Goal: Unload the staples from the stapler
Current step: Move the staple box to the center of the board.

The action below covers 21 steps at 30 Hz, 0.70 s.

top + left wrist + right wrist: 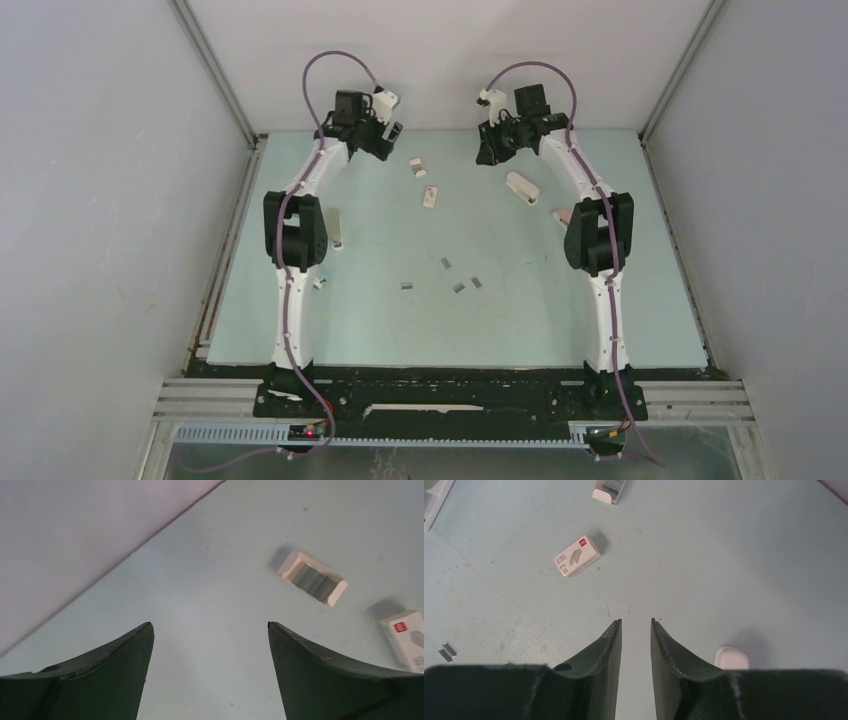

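Observation:
A white stapler (522, 187) lies at the back right of the table, just in front of my right gripper (497, 148). A second white stapler (338, 228) lies by my left arm, its end also showing in the right wrist view (434, 500). Several short grey staples (446, 263) lie scattered mid-table, and one strip (447, 651) shows at the left of the right wrist view. My left gripper (210, 625) hangs wide open over bare table at the back left. My right gripper (636, 621) stands with a narrow gap and nothing in it.
An open little tray (312, 578) with grey staple blocks lies at the back centre, a small white box (407, 640) just in front of it. That box (577, 556) and tray (610, 490) also show ahead of my right gripper. A white rounded piece (731, 657) sits beside its right finger.

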Tool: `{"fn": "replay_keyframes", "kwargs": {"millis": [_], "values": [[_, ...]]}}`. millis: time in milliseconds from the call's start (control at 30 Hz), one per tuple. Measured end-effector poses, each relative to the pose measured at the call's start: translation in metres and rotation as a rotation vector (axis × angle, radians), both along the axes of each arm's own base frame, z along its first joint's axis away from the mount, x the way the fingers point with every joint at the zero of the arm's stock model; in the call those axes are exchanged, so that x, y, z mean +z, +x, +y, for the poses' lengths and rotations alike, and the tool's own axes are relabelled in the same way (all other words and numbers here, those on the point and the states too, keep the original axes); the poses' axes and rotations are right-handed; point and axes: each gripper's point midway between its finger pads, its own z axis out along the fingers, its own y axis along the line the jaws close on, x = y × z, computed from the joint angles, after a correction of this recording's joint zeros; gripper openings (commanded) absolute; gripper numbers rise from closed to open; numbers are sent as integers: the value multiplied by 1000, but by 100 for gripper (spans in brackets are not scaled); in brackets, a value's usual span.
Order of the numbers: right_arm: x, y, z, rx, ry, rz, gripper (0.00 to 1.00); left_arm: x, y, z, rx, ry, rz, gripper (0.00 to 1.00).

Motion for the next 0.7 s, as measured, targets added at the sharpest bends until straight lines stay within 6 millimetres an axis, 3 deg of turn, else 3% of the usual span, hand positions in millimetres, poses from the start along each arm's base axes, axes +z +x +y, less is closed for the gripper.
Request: {"fn": "replay_keyframes", "kwargs": {"millis": [100, 200, 333, 467, 700], "values": [[0, 0, -4, -8, 9, 10, 35, 1, 4, -6, -63, 107, -58, 91], [2, 0, -11, -19, 41, 33, 34, 7, 9, -18, -114, 200, -128, 81], [4, -1, -23, -37, 89, 73, 29, 7, 12, -36, -182, 298, -190, 66], [4, -5, -33, -47, 130, 120, 23, 1, 18, -50, -240, 388, -249, 45], [0, -33, -45, -50, 176, 215, 16, -20, 22, -51, -368, 528, -298, 35]]}}
